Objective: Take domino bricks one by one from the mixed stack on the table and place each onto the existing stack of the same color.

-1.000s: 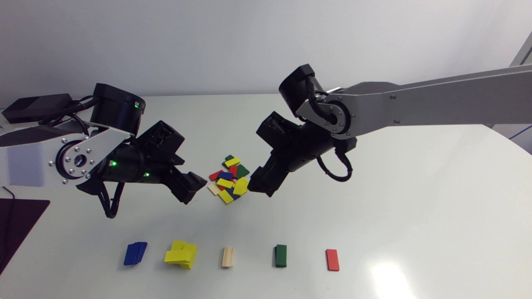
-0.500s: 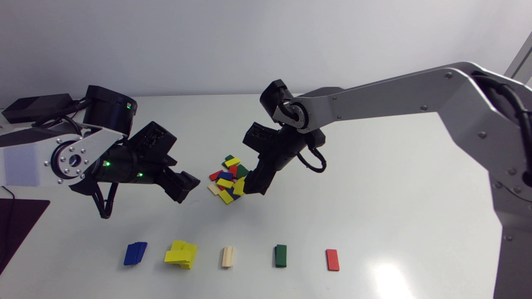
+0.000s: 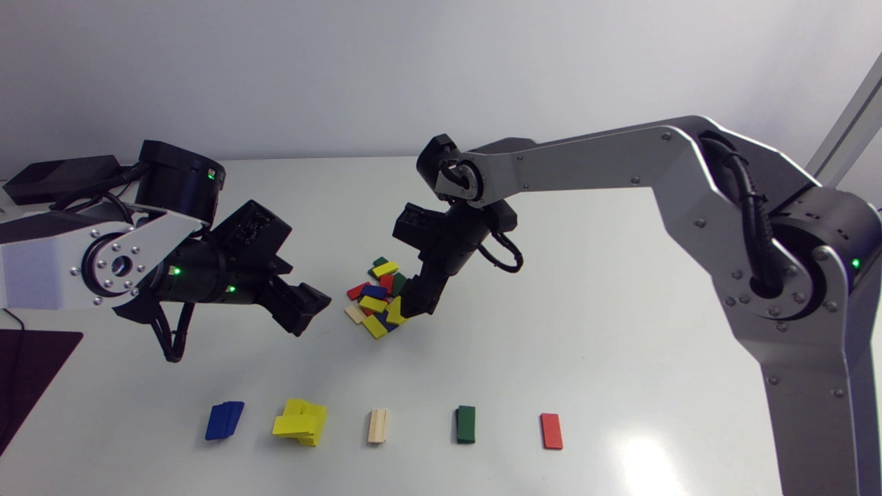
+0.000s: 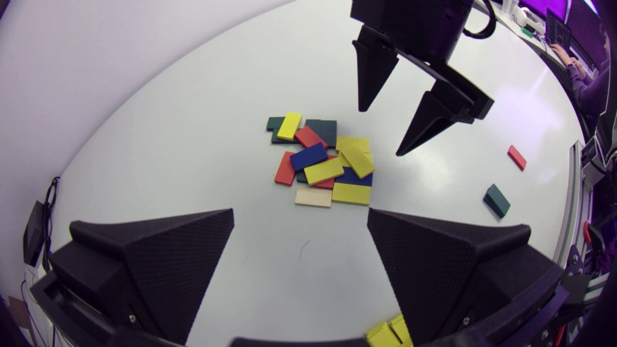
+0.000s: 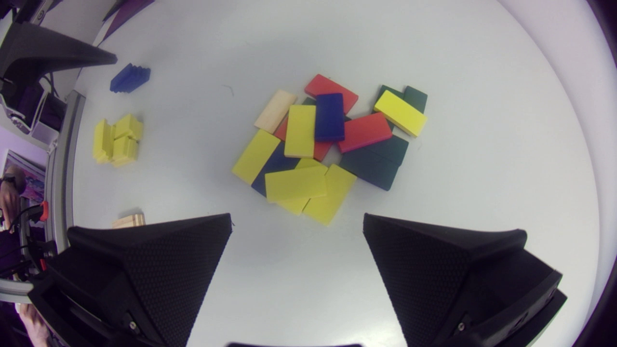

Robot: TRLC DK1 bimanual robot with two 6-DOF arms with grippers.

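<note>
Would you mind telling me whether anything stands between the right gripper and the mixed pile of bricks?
Nothing visible does: the right gripper hangs open close to the mixed pile, with only bare table between.

— What does the white table carry?
— A mixed pile of flat bricks: yellow, red, blue, dark green and one pale wooden, several overlapping.
— Anything away from the pile?
— A row, well apart from it, toward the near edge. The pale wooden stack lies straight out from the pile. Left of that are the untidy yellow stack, then the blue stack. To the right are the green stack, then a red brick, lying flat.
</note>
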